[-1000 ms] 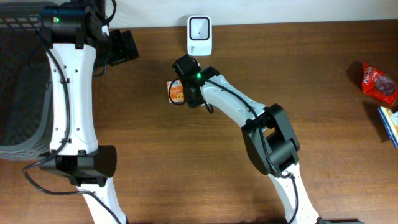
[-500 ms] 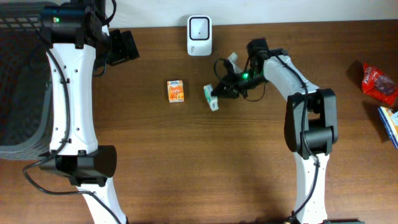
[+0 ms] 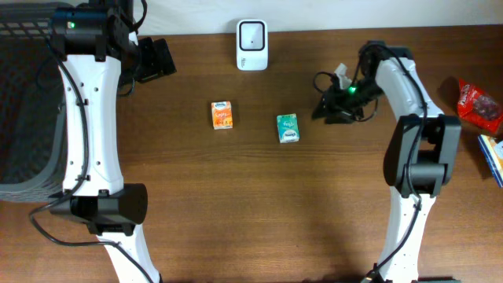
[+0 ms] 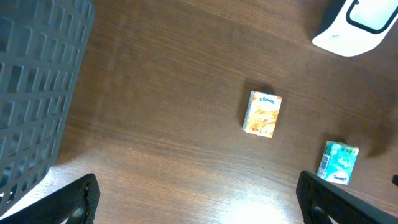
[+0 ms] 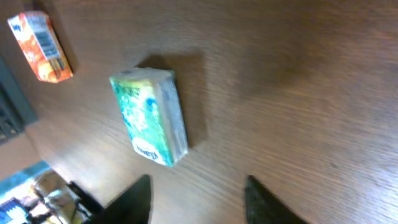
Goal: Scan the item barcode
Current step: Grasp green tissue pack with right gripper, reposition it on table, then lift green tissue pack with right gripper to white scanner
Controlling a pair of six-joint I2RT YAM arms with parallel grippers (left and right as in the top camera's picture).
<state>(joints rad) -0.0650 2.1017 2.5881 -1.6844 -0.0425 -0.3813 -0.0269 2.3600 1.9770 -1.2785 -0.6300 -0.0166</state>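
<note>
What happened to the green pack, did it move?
Yes. The green pack went right, farther from the orange pack, which stayed below the white scanner.

Wood-grain table (image 3: pixel 236 206), glossy plastic-wrapped green pack (image 3: pixel 288 128).

You get even light overhead; left wrist shows glare on the table (image 4: pixel 205 199) at 6 o'clock; right wrist view blurred.

Green packet (image 3: pixel 288 127), orange packet (image 3: pixel 222 115), white scanner (image 3: pixel 251 45)
</note>
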